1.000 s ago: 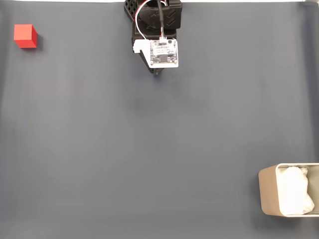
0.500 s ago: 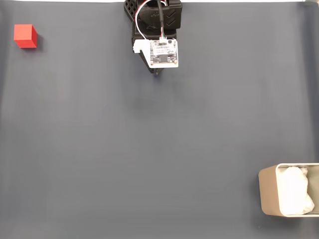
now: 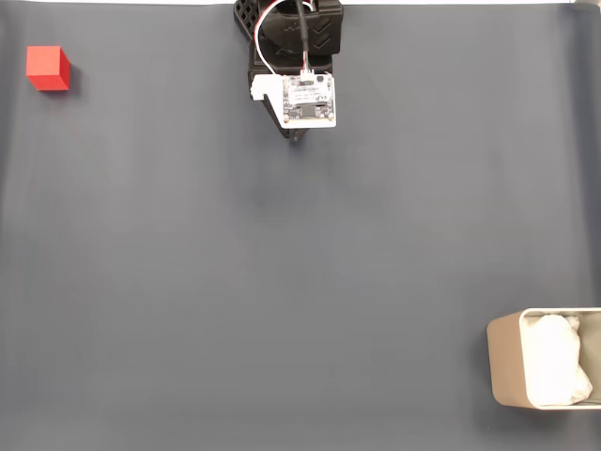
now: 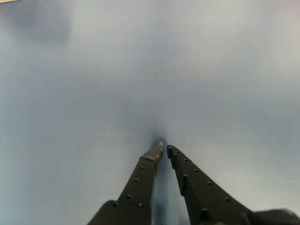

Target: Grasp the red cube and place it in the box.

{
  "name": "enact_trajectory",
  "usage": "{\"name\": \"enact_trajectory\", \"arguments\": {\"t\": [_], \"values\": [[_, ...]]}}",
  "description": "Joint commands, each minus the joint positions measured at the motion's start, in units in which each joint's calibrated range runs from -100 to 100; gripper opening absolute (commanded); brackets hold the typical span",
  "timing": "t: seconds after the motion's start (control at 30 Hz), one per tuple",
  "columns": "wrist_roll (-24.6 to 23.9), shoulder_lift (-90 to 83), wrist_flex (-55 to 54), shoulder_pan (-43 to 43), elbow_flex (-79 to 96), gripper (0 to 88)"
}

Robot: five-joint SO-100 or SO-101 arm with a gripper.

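The gripper point(image 4: 164, 149) is almost shut and holds nothing. In the fixed view the red cube point(image 3: 47, 68) sits far left at the top, and the box point(image 3: 507, 366) is bottom right. Swing left, open wide, then come down over the cube

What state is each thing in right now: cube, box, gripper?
red cube: resting on the mat, top-left of the fixed view, not grasped.
box: open-topped, white padding inside, no cube in it.
gripper: shut, empty, tips near the mat.
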Motion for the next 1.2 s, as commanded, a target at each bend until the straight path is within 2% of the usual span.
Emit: {"name": "enact_trajectory", "arguments": {"t": [0.0, 0.43, 0.6, 1.17], "values": [[-0.44, 0.09, 1.04, 0.63, 0.54, 0.1], [-1.12, 0.09, 0.3, 0.34, 0.54, 0.0], [-2.25, 0.0, -6.25, 0.42, 0.54, 0.0], [-1.17, 0.09, -24.04, 0.77, -0.55, 0.0]]}}
